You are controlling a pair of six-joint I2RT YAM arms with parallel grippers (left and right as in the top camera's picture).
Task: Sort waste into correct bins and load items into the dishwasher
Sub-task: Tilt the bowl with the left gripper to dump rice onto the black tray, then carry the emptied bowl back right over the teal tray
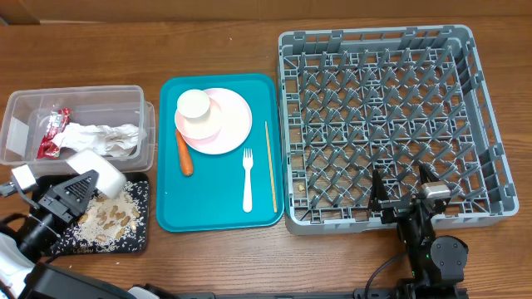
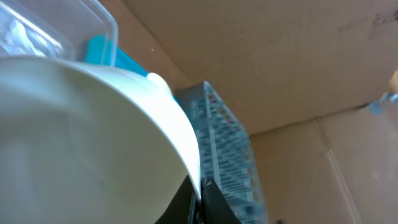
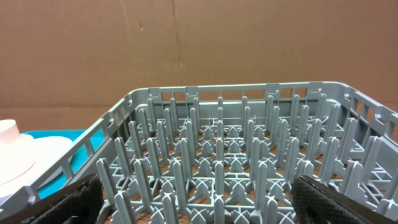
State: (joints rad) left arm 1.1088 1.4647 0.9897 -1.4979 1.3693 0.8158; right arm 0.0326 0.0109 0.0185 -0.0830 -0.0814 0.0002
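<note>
At 3 o'clock on the worktop (image 1: 208, 41) the grey rack (image 1: 490, 124) sat empty, right fingers (image 1: 376, 195) released at its near edge. Teal tray (image 1: 216, 199) held plate (image 1: 233, 124), cup (image 1: 194, 104), fork (image 1: 247, 178), chopstick (image 1: 270, 166), carrot (image 1: 184, 154). Clear tub (image 1: 83, 91), 10 o'clock, had wrapper (image 1: 51, 133) and napkins (image 1: 104, 137). Left fingers (image 1: 81, 184) clenched a bowl (image 1: 100, 170) over the black tray (image 1: 140, 237).

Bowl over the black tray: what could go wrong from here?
1. The left pincer seems to grip the tilted bowl by its rim alone, so it might slip.
2. Some food bits already lie near the black tray edge; more could spill onto the table.
</note>
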